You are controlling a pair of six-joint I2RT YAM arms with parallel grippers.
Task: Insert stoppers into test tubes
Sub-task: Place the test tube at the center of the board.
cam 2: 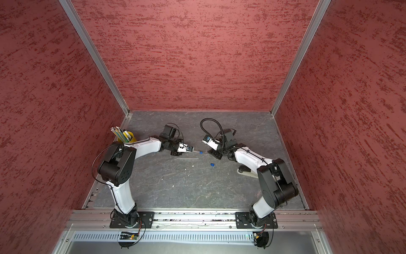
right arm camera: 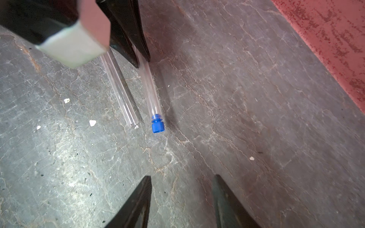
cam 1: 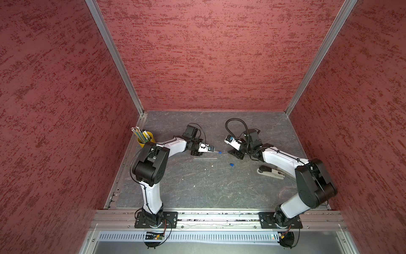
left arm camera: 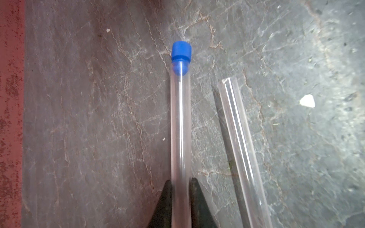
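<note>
Within left gripper (left arm camera: pixel 180 181) — capped tube (left arm camera: pixel 180 118), base hidden, second tube (left arm camera: pixel 240 138) cropped

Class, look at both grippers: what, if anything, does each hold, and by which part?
The left gripper clamps a test tube on its clear shaft, back from the blue stopper in its mouth. The right gripper is open, holding nothing.
</note>
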